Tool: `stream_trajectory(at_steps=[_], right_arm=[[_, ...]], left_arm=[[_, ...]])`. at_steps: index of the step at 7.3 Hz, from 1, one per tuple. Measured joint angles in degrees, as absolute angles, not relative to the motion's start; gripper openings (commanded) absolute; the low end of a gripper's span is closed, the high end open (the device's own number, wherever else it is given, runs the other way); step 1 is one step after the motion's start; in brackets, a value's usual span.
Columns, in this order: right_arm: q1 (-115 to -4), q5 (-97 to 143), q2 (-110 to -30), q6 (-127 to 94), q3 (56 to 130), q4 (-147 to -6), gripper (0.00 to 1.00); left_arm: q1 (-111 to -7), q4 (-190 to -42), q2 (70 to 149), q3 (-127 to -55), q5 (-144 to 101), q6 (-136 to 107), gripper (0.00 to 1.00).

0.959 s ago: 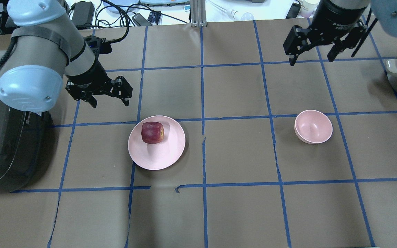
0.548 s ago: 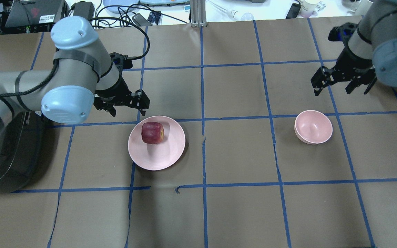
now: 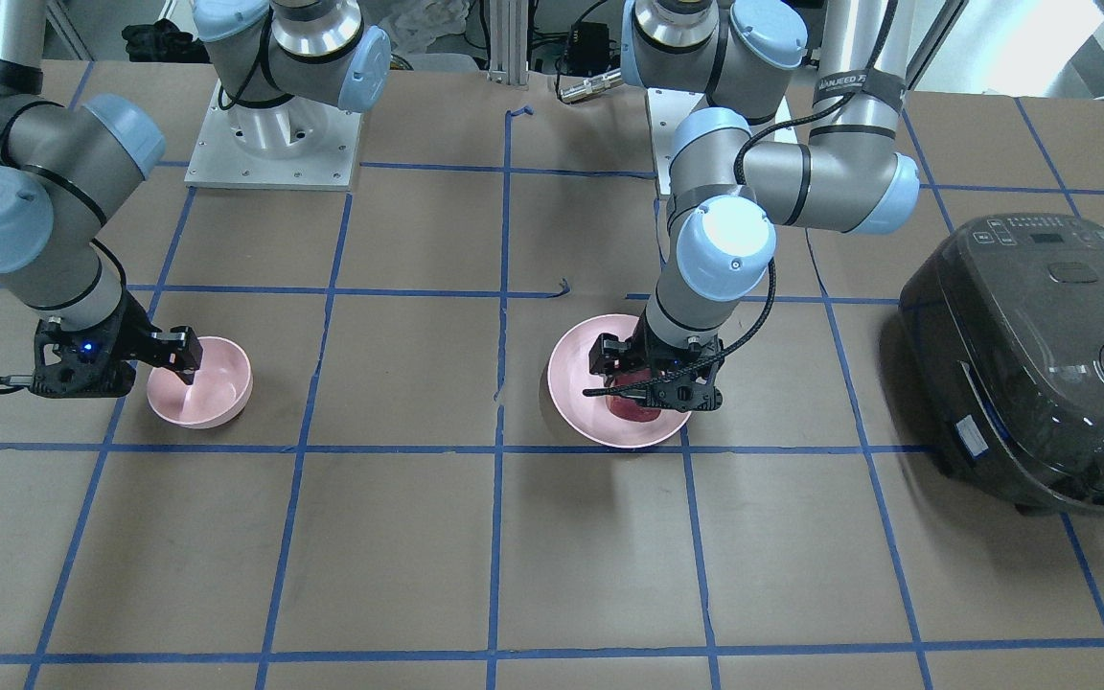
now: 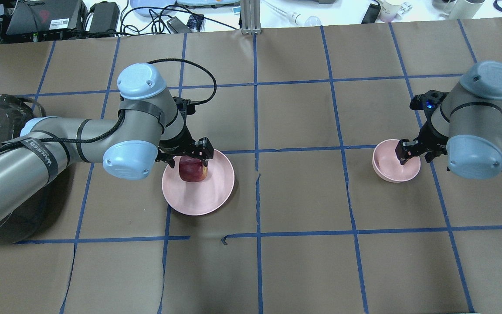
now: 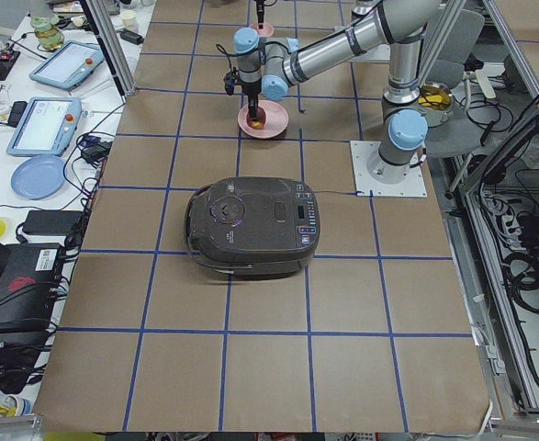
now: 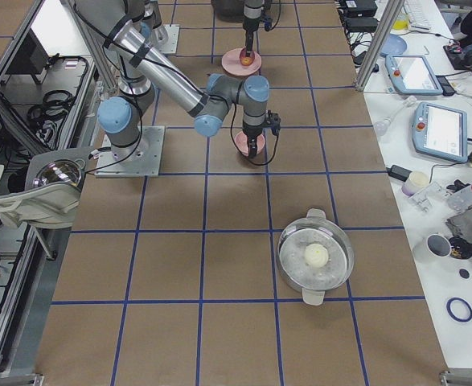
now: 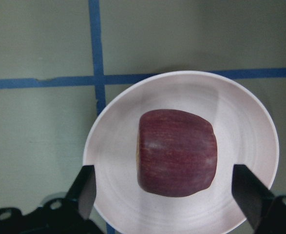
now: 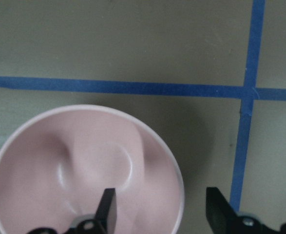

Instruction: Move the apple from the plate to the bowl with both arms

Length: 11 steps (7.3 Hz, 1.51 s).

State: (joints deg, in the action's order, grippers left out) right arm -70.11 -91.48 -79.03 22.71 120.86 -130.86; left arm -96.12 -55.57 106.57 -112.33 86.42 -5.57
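The dark red apple (image 4: 193, 171) lies on the pale pink plate (image 4: 203, 198), left of centre. My left gripper (image 4: 188, 160) is open and low over the plate, one finger on each side of the apple. The left wrist view shows the apple (image 7: 176, 152) between the fingers (image 7: 86, 187) with a gap on both sides. The pink bowl (image 4: 388, 168) stands empty at the right. My right gripper (image 4: 415, 152) is open and straddles the bowl's right rim. In the right wrist view one finger (image 8: 107, 207) is inside the bowl (image 8: 45, 185) and the other is outside.
A black rice cooker (image 3: 1041, 364) stands at the table's end on my left arm's side. A metal pot (image 6: 316, 257) holding a pale round thing stands at the end beyond my right arm. Blue tape lines grid the brown table.
My left gripper has moved right and down from behind the plate to straddle the apple. My right gripper has come down and towards the robot from the back, to the bowl's rim.
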Motion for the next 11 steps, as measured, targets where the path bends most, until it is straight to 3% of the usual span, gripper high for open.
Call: stream_trajectory(at_steps=[1,2,3,5,6,8,11], right_arm=[[-70.08,-91.6,-78.74,22.8,121.14,-130.91,0.0],[-70.05,-91.65,-78.57,22.83,121.09,-130.96,0.0],[-70.05,-91.66,-78.51,22.65,120.7,-130.98,0.0],[-70.56,-90.83,-78.18,18.88,119.06,-130.7,0.0],[-72.35,-90.03,-77.89,13.94,118.5,-130.51,0.0],[-80.81,-88.07,-77.53,2.58,117.59,-130.17,0.0],[-92.49,-85.93,-77.23,-9.71,117.2,-129.66,0.0]], left_arm=[[-96.2,-53.48,107.77,-113.56,86.13,-5.94,0.9],[-96.25,-51.85,108.92,-114.37,85.94,-6.11,0.21],[-96.35,-50.58,109.45,-114.78,85.89,-5.99,0.05],[-96.56,-49.31,108.77,-114.8,86.02,-6.03,0.06],[-96.67,-49.21,108.04,-114.64,86.43,-6.1,0.01],[-96.99,-50.2,106.12,-112.7,86.58,-6.15,0.01],[-99.45,-60.89,104.16,-103.35,86.11,-8.5,0.01]])
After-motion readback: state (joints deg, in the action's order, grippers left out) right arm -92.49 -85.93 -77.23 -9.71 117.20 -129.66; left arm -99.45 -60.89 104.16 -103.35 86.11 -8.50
